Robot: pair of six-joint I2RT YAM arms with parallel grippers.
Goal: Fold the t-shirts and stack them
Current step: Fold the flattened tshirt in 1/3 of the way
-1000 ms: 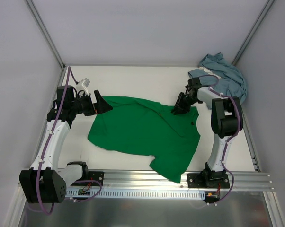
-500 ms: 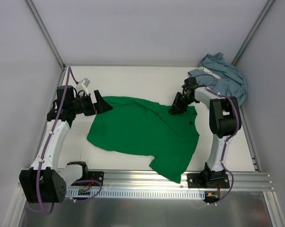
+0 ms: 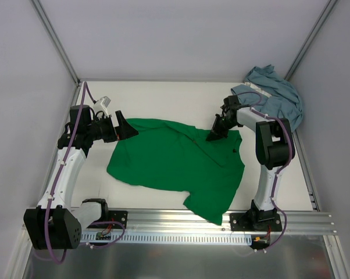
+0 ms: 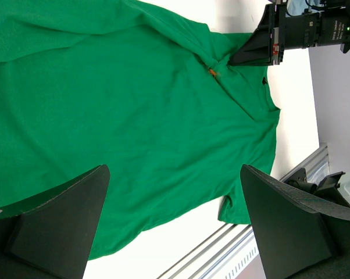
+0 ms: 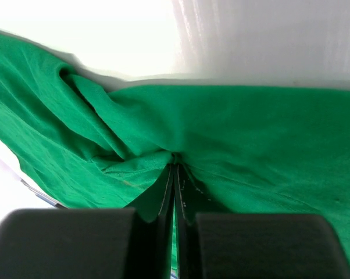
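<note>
While my right pincer (image 3: 213, 135) pinched the green t-shirt (image 3: 175, 163) at its far edge, my left pincer (image 3: 126, 128) hung spread wide at the shirt's other end.
The shirt lay rumpled but mostly flat mid-desk (image 3: 163, 99), its long axis running left to right between my arms, so from the right pincer the cloth stretched leftward and toward the near rail. My right fingertips (image 5: 166, 180) were pressed together on a gathered fold, that arm reaching inward with the wrist tipped down. My left arm hung well above the desk, pointing across the shirt's left edge; it did not touch the cloth. The blue-grey t-shirt (image 3: 279, 96) sat bunched in the far right corner, behind my right arm.
</note>
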